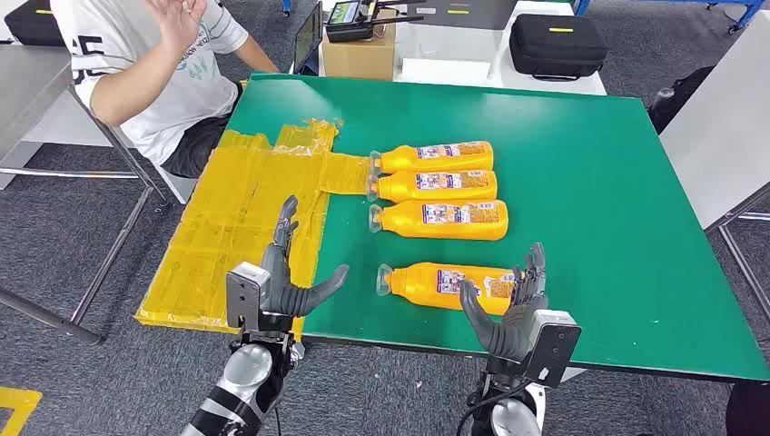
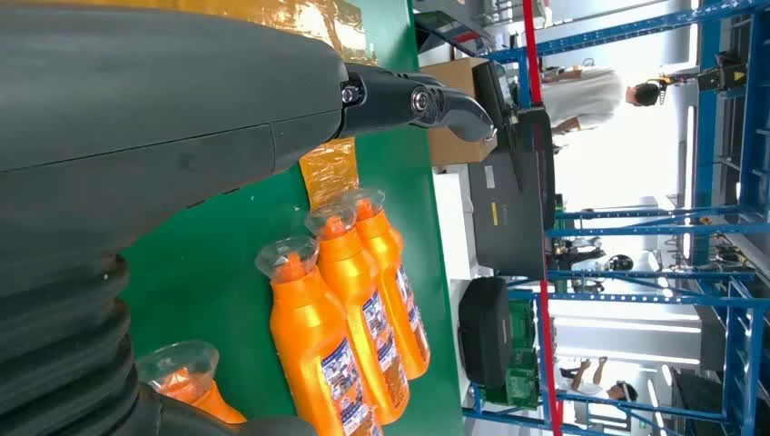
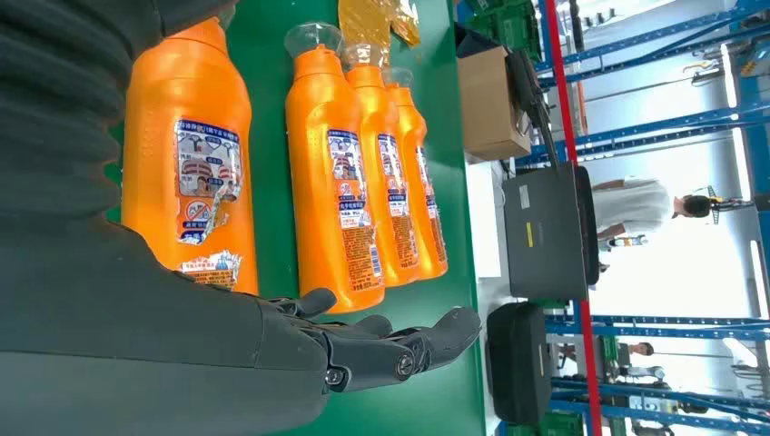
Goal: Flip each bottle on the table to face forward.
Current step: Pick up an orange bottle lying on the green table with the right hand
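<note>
Several orange bottles lie on their sides on the green table, caps pointing left and labels up. Three form a tight group: far bottle, middle bottle, near bottle. A separate bottle lies closest to me, with a torn label. My right hand is open, held upright well above that bottle's base end, not touching it. My left hand is open too, hovering over the table's left front edge, left of the nearest bottle's cap.
Yellow tape patches cover the table's left part and overhang its edge. A person in a white shirt sits at the far left corner with one hand raised. A cardboard box and black cases stand behind the table.
</note>
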`<action>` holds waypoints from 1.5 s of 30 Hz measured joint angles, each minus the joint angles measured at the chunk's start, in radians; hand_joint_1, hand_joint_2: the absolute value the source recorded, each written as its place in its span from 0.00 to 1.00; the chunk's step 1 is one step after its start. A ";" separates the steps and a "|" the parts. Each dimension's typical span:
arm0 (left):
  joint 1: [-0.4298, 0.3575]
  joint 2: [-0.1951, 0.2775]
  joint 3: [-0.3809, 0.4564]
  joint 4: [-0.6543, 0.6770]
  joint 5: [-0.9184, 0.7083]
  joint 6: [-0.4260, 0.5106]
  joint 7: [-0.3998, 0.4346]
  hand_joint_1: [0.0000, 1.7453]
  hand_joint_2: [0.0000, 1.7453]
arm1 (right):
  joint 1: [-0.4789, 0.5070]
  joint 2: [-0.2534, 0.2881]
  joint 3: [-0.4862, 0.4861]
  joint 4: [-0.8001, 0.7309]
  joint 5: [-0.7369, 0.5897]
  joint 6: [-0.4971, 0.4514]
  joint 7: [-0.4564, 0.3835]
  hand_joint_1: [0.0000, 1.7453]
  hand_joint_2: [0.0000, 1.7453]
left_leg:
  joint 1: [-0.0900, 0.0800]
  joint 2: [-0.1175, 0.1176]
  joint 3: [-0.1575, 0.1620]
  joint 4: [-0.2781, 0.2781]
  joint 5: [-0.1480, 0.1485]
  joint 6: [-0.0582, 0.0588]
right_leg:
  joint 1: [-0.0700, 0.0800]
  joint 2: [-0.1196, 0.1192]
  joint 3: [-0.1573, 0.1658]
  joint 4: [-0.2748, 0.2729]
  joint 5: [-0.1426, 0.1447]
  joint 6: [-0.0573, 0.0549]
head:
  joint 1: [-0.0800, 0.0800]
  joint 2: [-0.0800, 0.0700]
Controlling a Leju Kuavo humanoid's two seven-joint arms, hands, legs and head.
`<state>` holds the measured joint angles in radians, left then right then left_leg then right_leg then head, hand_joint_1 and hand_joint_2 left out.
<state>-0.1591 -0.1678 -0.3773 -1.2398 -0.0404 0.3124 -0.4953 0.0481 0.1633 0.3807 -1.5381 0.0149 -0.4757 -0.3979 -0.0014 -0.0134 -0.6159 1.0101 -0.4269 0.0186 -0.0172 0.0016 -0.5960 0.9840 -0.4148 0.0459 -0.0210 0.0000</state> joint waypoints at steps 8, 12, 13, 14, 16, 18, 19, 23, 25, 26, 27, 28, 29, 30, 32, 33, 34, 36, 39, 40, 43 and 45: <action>0.003 0.003 0.001 0.000 0.000 0.012 0.000 0.00 1.00 | 0.000 -0.019 0.000 0.002 0.117 -0.044 0.047 0.00 1.00 | 0.000 0.000 0.000 0.000 0.000 0.000 | 0.000 0.000 0.000 0.000 0.000 0.000 | 0.000 0.000; 0.012 0.008 0.008 0.000 -0.001 0.012 0.000 0.00 1.00 | 0.004 -0.048 -0.003 0.002 0.225 -0.044 0.097 0.00 1.00 | 0.000 0.000 0.000 0.000 0.000 0.000 | 0.000 0.000 0.000 0.000 0.000 0.000 | 0.000 0.000; 0.014 0.009 0.011 0.000 -0.002 0.010 0.000 0.00 1.00 | 0.005 -0.055 -0.005 0.002 0.245 -0.040 0.109 0.00 1.00 | 0.000 0.000 0.000 0.000 0.000 0.000 | 0.000 0.000 0.000 0.000 0.000 0.000 | 0.000 0.000; 0.016 0.009 0.013 0.000 -0.003 0.008 0.000 0.00 1.00 | 0.006 -0.061 -0.008 0.002 0.264 -0.034 0.121 0.00 1.00 | 0.000 0.000 0.000 0.000 0.000 0.000 | 0.000 0.000 0.000 0.000 0.000 0.000 | 0.000 0.000; 0.018 0.009 0.015 0.000 -0.007 0.003 0.000 0.00 1.00 | 0.007 -0.074 -0.016 0.002 0.303 -0.020 0.146 0.00 1.00 | 0.000 0.000 0.000 0.000 0.000 0.000 | 0.000 0.000 0.000 0.000 0.000 0.000 | 0.000 0.000; 0.019 0.009 0.018 0.000 -0.013 -0.001 0.000 0.00 1.00 | 0.008 -0.087 -0.027 0.002 0.340 -0.004 0.169 0.00 1.00 | 0.000 0.000 0.000 0.000 0.000 0.000 | 0.000 0.000 0.000 0.000 0.000 0.000 | 0.000 0.000; 0.020 0.009 0.019 0.000 -0.016 -0.001 0.000 0.00 1.00 | 0.008 -0.093 -0.033 0.002 0.357 0.002 0.179 0.00 1.00 | 0.000 0.000 0.000 0.000 0.000 0.000 | 0.000 0.000 0.000 0.000 0.000 0.000 | 0.000 0.000; 0.022 0.009 0.024 0.000 -0.021 -0.005 0.000 0.00 1.00 | 0.008 -0.120 -0.053 0.002 0.423 0.034 0.217 0.00 1.00 | 0.000 0.000 0.000 0.000 0.000 0.000 | 0.000 0.000 0.000 0.000 0.000 0.000 | 0.000 0.000; 0.023 0.009 0.026 0.000 -0.022 -0.009 0.000 0.00 1.00 | 0.006 -0.132 -0.061 0.003 0.458 0.049 0.236 0.00 1.00 | 0.000 0.000 0.000 0.000 0.000 0.000 | 0.000 0.000 0.000 0.000 0.000 0.000 | 0.000 0.000; 0.024 0.009 0.026 0.000 -0.022 -0.011 0.000 0.00 1.00 | 0.005 -0.139 -0.065 0.003 0.474 0.058 0.245 0.00 1.00 | 0.000 0.000 0.000 0.000 0.000 0.000 | 0.000 0.000 0.000 0.000 0.000 0.000 | 0.000 0.000; 0.025 0.009 0.027 0.000 -0.023 -0.013 0.000 0.00 1.00 | 0.004 -0.145 -0.068 0.004 0.490 0.066 0.252 0.00 1.00 | 0.000 0.000 0.000 0.000 0.000 0.000 | 0.000 0.000 0.000 0.000 0.000 0.000 | 0.000 0.000; 0.026 0.009 0.027 0.000 -0.023 -0.015 0.000 0.00 1.00 | 0.002 -0.151 -0.071 0.004 0.507 0.076 0.261 0.00 1.00 | 0.000 0.000 0.000 0.000 0.000 0.000 | 0.000 0.000 0.000 0.000 0.000 0.000 | 0.000 0.000; 0.027 0.009 0.027 0.000 -0.023 -0.019 0.001 0.00 1.00 | -0.001 -0.158 -0.073 0.005 0.525 0.087 0.270 0.00 1.00 | 0.000 0.000 0.000 0.000 0.000 0.000 | 0.000 0.000 0.000 0.000 0.000 0.000 | 0.000 0.000; 0.027 0.009 0.027 0.000 -0.023 -0.024 0.002 0.00 1.00 | -0.004 -0.165 -0.075 0.006 0.542 0.098 0.279 0.00 1.00 | 0.000 0.000 0.000 0.000 0.000 0.000 | 0.000 0.000 0.000 0.000 0.000 0.000 | 0.000 0.000; 0.028 0.009 0.028 0.000 -0.023 -0.033 0.003 0.00 1.00 | -0.013 -0.178 -0.078 0.011 0.569 0.120 0.294 0.00 1.00 | 0.000 0.000 0.000 0.000 0.000 0.000 | 0.000 0.000 0.000 0.000 0.000 0.000 | 0.000 0.000; 0.028 0.009 0.029 0.000 -0.023 -0.035 0.004 0.00 1.00 | -0.017 -0.185 -0.078 0.014 0.576 0.130 0.300 0.00 1.00 | 0.000 0.000 0.000 0.000 0.000 0.000 | 0.000 0.000 0.000 0.000 0.000 0.000 | 0.000 0.000; 0.029 0.009 0.031 0.000 -0.023 -0.037 0.004 0.00 1.00 | -0.022 -0.190 -0.079 0.017 0.582 0.140 0.304 0.00 1.00 | 0.000 0.000 0.000 0.000 0.000 0.000 | 0.000 0.000 0.000 0.000 0.000 0.000 | 0.000 0.000; 0.028 0.009 0.034 0.000 -0.022 -0.044 0.005 0.00 1.00 | -0.029 -0.200 -0.079 0.024 0.591 0.161 0.314 0.00 1.00 | 0.000 0.000 0.000 0.000 0.000 0.000 | 0.000 0.000 0.000 0.000 0.000 0.000 | 0.000 0.000; 0.029 0.009 0.038 0.000 -0.021 -0.060 0.008 0.00 1.00 | -0.038 -0.214 -0.078 0.035 0.612 0.198 0.337 0.00 1.00 | 0.000 0.000 0.000 0.000 0.000 0.000 | 0.000 0.000 0.000 0.000 0.000 0.000 | 0.000 0.000; 0.029 0.008 0.039 0.000 -0.020 -0.066 0.009 0.00 1.00 | -0.041 -0.219 -0.078 0.038 0.621 0.211 0.348 0.00 1.00 | 0.000 0.000 0.000 0.000 0.000 0.000 | 0.000 0.000 0.000 0.000 0.000 0.000 | 0.000 0.000; 0.029 0.008 0.041 0.000 -0.015 -0.083 0.012 0.00 1.00 | -0.049 -0.235 -0.077 0.049 0.651 0.246 0.383 0.00 1.00 | 0.000 -0.001 0.000 0.000 0.000 0.000 | 0.000 0.000 0.000 0.000 0.000 0.000 | 0.000 0.000; 0.029 0.008 0.042 0.000 -0.012 -0.093 0.013 0.00 1.00 | -0.053 -0.245 -0.077 0.057 0.666 0.265 0.401 0.00 1.00 | 0.000 -0.001 0.000 0.000 0.000 0.000 | 0.000 0.000 0.000 0.000 0.000 0.000 | 0.000 0.000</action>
<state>-0.1297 -0.1595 -0.3353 -1.2402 -0.0523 0.2196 -0.4826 -0.0050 -0.0815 0.3038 -1.4811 0.6810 -0.2111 0.0031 -0.0016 -0.0139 -0.6160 1.0102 -0.4268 0.0186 -0.0173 0.0015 -0.5955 0.9839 -0.4146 0.0461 -0.0210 0.0000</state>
